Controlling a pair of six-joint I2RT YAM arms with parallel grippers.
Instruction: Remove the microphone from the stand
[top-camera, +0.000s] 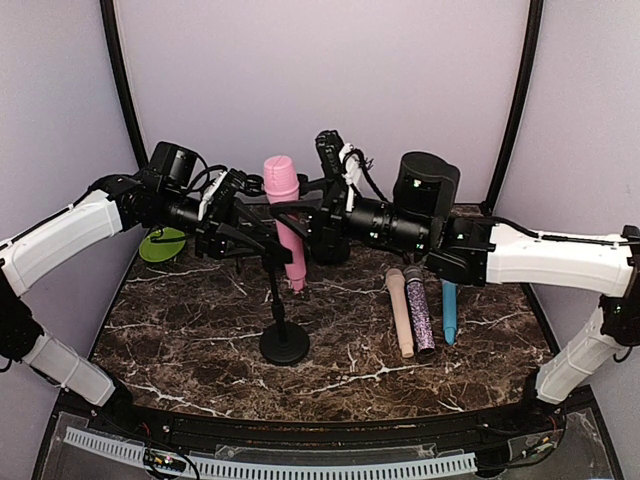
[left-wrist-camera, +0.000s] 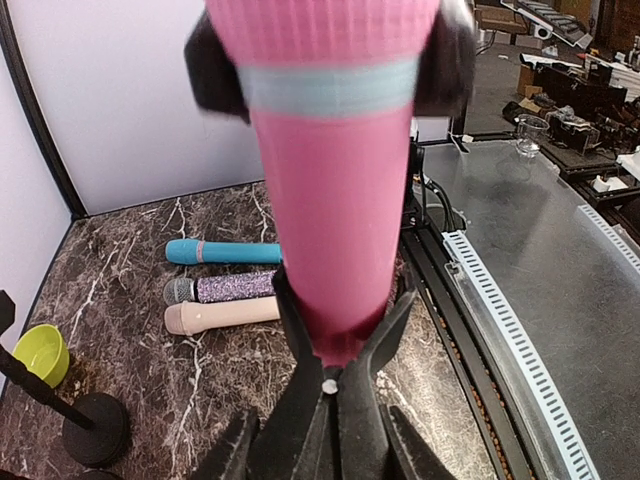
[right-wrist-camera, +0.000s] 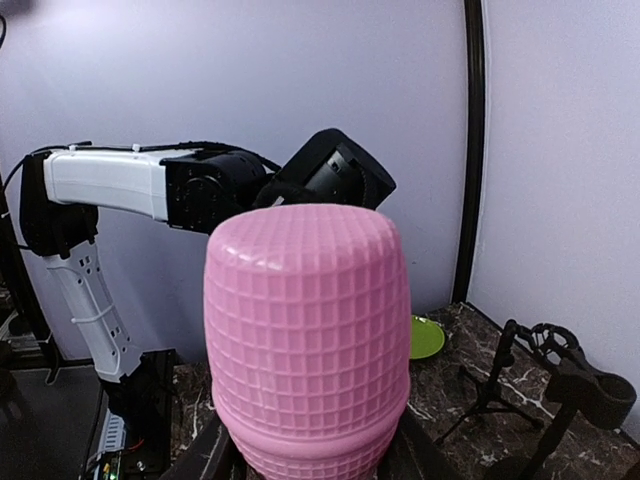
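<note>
The pink microphone (top-camera: 283, 185) stands nearly upright over the black stand (top-camera: 284, 342), which has a round base. In the left wrist view its tapered handle (left-wrist-camera: 335, 200) ends in the V of the stand's clip (left-wrist-camera: 297, 345). My left gripper (top-camera: 258, 240) reaches in from the left and looks shut on the stand's top just under the clip (left-wrist-camera: 335, 410). My right gripper (top-camera: 312, 215) comes from the right and is shut on the microphone just below its head. The mesh head (right-wrist-camera: 305, 330) rises between the right gripper's fingers (right-wrist-camera: 305, 472).
A beige (top-camera: 400, 315), a glitter (top-camera: 418, 310) and a teal microphone (top-camera: 449, 312) lie side by side at the right. A green dish (top-camera: 160, 245) sits at the back left. A second black stand (right-wrist-camera: 565, 385) with an empty clip is near it, also seen in the left wrist view (left-wrist-camera: 95, 428).
</note>
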